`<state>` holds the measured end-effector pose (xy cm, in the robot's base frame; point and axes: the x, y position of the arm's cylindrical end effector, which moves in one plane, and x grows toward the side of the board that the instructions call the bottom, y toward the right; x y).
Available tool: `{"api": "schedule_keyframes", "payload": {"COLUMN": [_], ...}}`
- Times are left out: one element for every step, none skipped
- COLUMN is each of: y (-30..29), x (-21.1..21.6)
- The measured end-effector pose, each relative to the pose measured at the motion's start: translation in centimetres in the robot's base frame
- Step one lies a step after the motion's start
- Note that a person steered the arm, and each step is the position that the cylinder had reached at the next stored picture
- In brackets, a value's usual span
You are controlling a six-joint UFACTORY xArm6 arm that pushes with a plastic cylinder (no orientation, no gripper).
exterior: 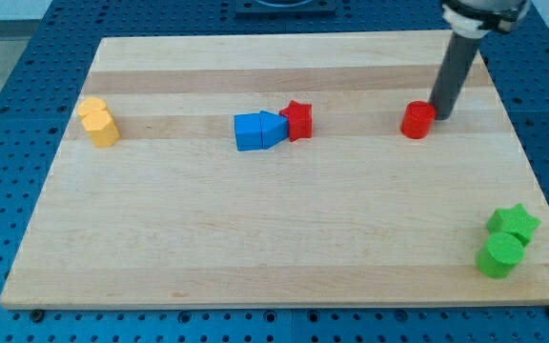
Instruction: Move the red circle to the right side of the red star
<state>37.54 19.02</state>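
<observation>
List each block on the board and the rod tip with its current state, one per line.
red circle: upright, at the star's right with a gap, tip touching its right edge
red star: against the blue blocks
blue blocks: two, touching
yellow blocks: two, touching
green star: touching green circle
my tip: on the board

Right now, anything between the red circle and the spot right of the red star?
Nothing visible. The board between the red circle and the red star is bare wood. The blue blocks sit against the star's far side, toward the view's left. My tip is at the circle's right edge, placed to push it leftward.
</observation>
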Motion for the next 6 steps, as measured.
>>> {"api": "schedule_keyframes", "payload": {"y": [-1.6,1.1,0.9,-2.8,-6.8,-9.5], "x": [0.8,2.7,3.4,3.4,3.3,3.3]}}
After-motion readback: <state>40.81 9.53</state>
